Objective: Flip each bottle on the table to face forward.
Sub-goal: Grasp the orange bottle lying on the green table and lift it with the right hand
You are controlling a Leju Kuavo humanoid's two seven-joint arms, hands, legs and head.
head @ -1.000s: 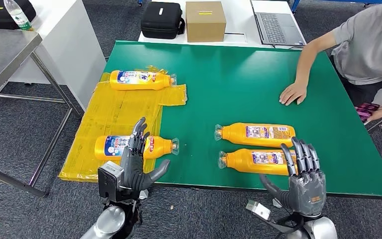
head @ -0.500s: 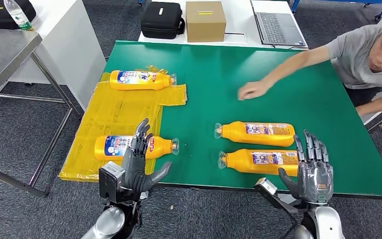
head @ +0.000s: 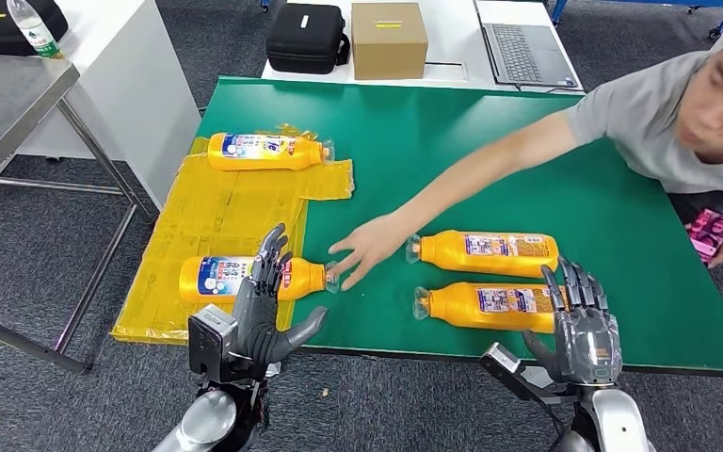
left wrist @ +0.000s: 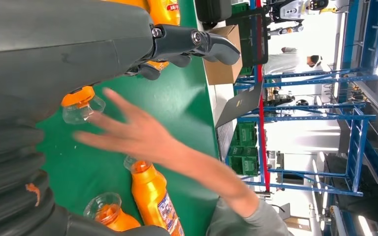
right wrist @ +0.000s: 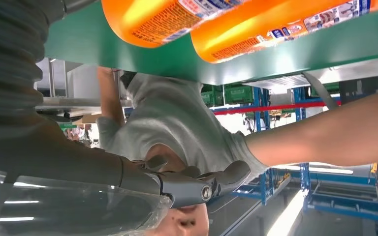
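Four orange bottles lie on the green tabletop [head: 452, 141]. A person's hand [head: 362, 250] touches the cap of the near-left bottle [head: 245, 279]. The left hand [head: 262, 315] and right hand [head: 584, 330] hover spread, fingers holding nothing, at the near edge.

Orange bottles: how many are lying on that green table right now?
4. One far bottle lies on the yellow sheet, a near-left bottle by the person's hand, and a right-side pair: rear bottle, front bottle. None seem hidden.
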